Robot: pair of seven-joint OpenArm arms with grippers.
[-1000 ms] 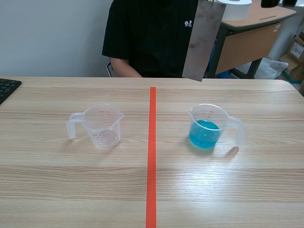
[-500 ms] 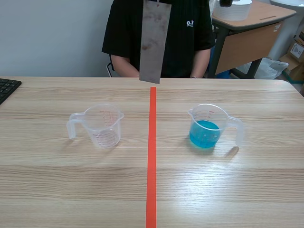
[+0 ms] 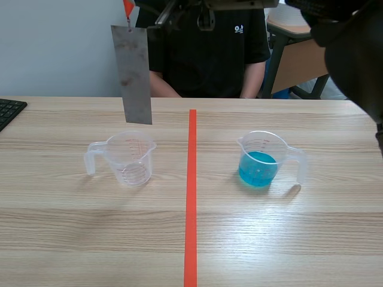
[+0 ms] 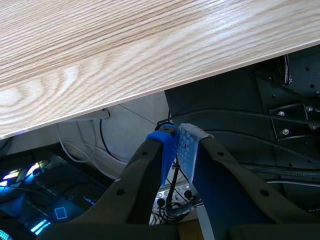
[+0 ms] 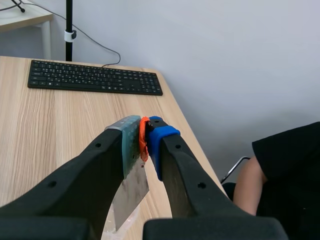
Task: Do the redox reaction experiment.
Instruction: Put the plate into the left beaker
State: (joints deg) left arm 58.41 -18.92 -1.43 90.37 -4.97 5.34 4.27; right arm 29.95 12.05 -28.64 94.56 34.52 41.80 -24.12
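A grey metal strip [image 3: 136,75] hangs upright just above the empty clear measuring cup [image 3: 127,156] on the table's left half. My right arm [image 3: 353,48] stands raised across the scene's top. Its gripper [image 3: 133,6] is shut on the strip's upper end at an orange tag [image 3: 128,7]. In the right wrist view that gripper [image 5: 144,142] pinches the orange tag, and the strip [image 5: 131,192] hangs below the fingers. A second cup with blue liquid [image 3: 258,162] stands right of the red line. My left gripper [image 4: 177,145] is shut on nothing, below the table's near edge.
A person in a black shirt [image 3: 203,54] sits across the table, right behind the strip. A black keyboard [image 3: 9,110] lies at the table's left edge, also visible ahead of the right gripper as keyboard [image 5: 95,77]. A desk [image 3: 299,42] stands at the back right.
The hanging strip has moved left, from over the blue cup's side, past the red line, to above the empty cup. My right arm now shows across the scene's top.
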